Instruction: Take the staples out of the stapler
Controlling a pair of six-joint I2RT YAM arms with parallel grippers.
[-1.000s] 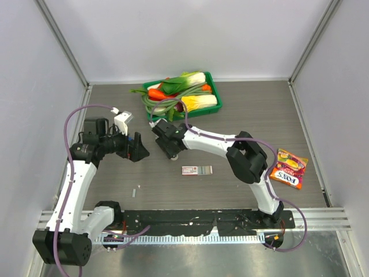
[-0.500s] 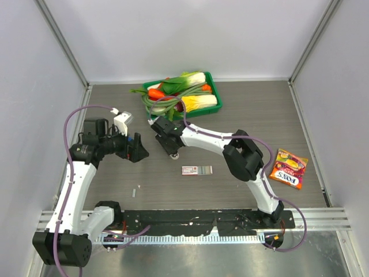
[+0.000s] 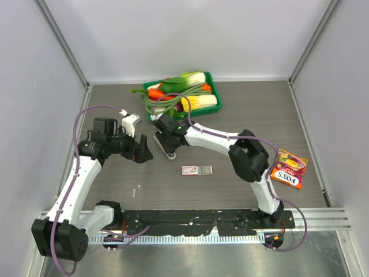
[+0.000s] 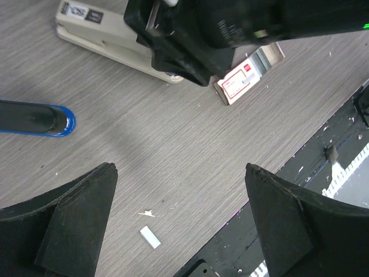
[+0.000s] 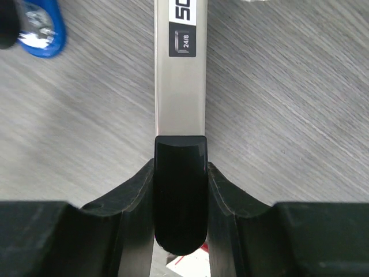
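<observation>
The right pincer (image 5: pixel 180 173) pinches the stapler (image 5: pixel 180 86) at its rear; the left pincer (image 4: pixel 179 173), at nine o'clock, hangs spread. That narrow hold could slip, skidding the stapler.

Colour rundown: the table (image 3: pixel 242 115) is grey-brown woodgrain with fine streaks. The stapler (image 5: pixel 180 86) is pale silvery-beige with a glossy black back end and a black label with white print. The staple box (image 3: pixel 197 169) at centre is red and white. The staples (image 4: pixel 150 237) at 7 o'clock are silvery-white. The tray (image 3: pixel 214 89) at 12 o'clock is bright green, and the veg (image 3: pixel 179 92) is green, white, orange and yellow. The candy bag (image 3: pixel 288 168) at 3 o'clock is orange, yellow and pink. The arms (image 3: pixel 202 137) are white with black joints and purple cables (image 3: pixel 74 130).
</observation>
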